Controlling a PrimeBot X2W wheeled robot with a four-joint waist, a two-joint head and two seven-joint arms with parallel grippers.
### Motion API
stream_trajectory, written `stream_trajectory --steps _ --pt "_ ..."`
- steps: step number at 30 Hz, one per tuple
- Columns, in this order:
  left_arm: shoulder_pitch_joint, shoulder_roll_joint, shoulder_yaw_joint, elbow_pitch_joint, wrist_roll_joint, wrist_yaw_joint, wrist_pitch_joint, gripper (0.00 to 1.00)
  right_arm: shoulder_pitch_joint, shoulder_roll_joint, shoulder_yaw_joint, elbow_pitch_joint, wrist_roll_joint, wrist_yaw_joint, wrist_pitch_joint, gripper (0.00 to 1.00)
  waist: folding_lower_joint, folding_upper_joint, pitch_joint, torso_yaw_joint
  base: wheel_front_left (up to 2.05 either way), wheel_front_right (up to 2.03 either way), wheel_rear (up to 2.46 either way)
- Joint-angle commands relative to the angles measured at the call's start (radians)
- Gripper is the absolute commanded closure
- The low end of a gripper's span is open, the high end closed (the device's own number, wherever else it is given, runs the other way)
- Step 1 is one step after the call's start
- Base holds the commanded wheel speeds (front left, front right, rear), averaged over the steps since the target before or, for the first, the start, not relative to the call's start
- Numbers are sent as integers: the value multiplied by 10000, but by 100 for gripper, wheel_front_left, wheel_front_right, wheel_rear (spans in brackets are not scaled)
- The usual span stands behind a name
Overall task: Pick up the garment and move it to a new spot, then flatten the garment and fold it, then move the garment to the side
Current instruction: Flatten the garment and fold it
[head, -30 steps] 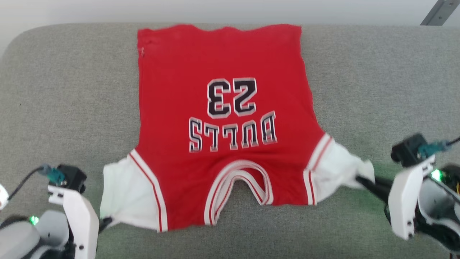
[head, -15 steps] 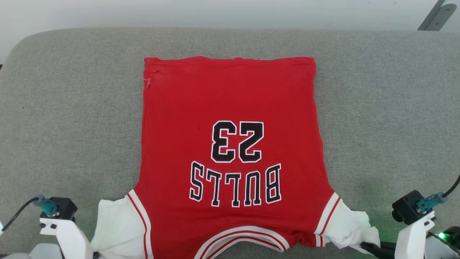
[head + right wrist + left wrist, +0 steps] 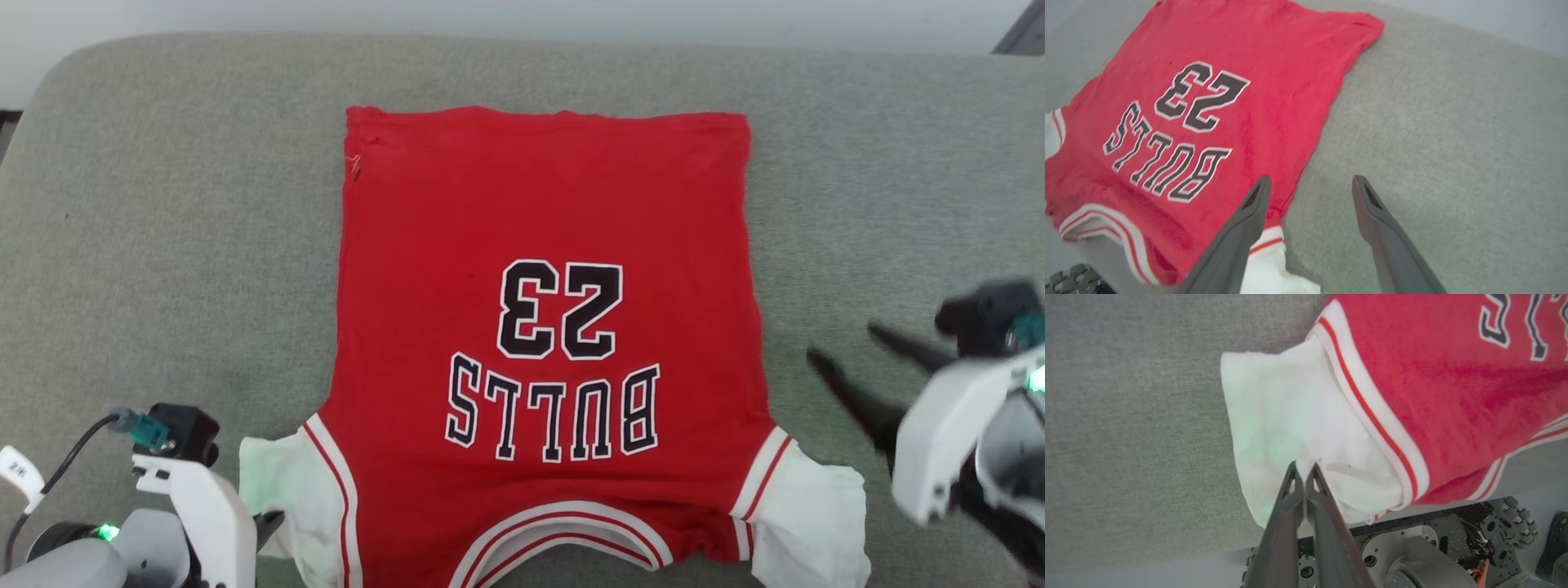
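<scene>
The garment, a red jersey T-shirt with white sleeves, lies spread flat on the grey cushion. Its "BULLS 23" lettering reads upside down and its collar is toward me. My left gripper sits at the lower left. In the left wrist view this gripper is shut on the edge of the garment's white left sleeve. My right gripper hangs open to the right of the garment, above and apart from the right sleeve. In the right wrist view the open fingers straddle the garment's side edge.
The cushion's front edge runs just below the collar, with my base's metal parts beneath it. Bare grey cushion stretches left and right of the garment. A pale wall lies behind the cushion.
My right gripper has let go of the right sleeve, opened, and lifted up and away; the sleeve now lies on the cushion. The left gripper still pinches its sleeve. The camera shifted.
</scene>
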Motion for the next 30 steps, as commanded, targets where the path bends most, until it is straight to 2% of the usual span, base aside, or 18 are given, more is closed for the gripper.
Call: stream_trajectory --steps 1,4,7,17,25,30 --pt "-138 -58 50 -22 92 -42 -33 100 -315 156 -79 76 -174 0 -71 0 0 -1 150 129 0 0 0" --pt "-355 -224 76 14 240 -151 -16 100 -1452 671 -319 615 -843 0 -309 0 0 -1 415 337 0 0 0" --pt "-601 -434 66 114 418 -299 45 100 -2624 862 -280 1606 -1251 0 -444 0 0 -1 676 622 0 0 0" --pt "-1210 -1087 35 595 708 -892 82 100 -6289 841 -321 6096 -2015 0 -196 0 0 -1 1447 1714 0 0 0" --pt "-1566 -1482 32 998 836 -1296 116 100 -8615 1423 -1032 9575 -2712 0 1235 0 0 -1 2010 2202 0 0 0" --pt "-1662 -1725 43 1341 771 -1474 104 100 -8849 1948 -1591 11669 -3080 2 3012 0 0 -1 2107 2310 0 0 0"
